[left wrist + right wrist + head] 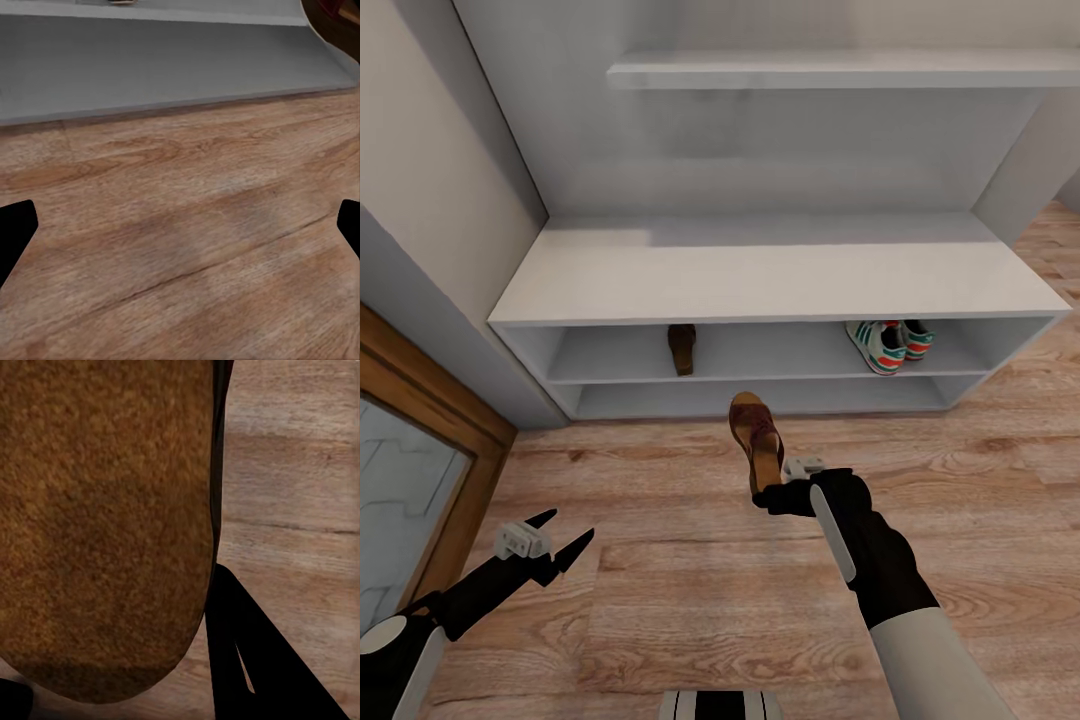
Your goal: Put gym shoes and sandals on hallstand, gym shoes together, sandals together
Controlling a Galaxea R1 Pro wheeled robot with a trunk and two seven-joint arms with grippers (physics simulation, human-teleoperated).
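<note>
The right gripper has its fingers clenched on a dark-brown strappy leather sandal, held above the light wood-plank floor before the pale grey hallstand. Its upper shelf holds another brown sandal and, well apart, two white green-striped sneakers. The left gripper hangs with fingers released.

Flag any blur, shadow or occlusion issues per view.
Head view: sharp and evenly lit; the hallstand shades its shelves, where one sandal and the gym shoes sit. Left wrist view: soft, floor grain smeared. Right wrist view: held sandal sits too close and blurred, blocking most of the frame, shadow along its edge.
</note>
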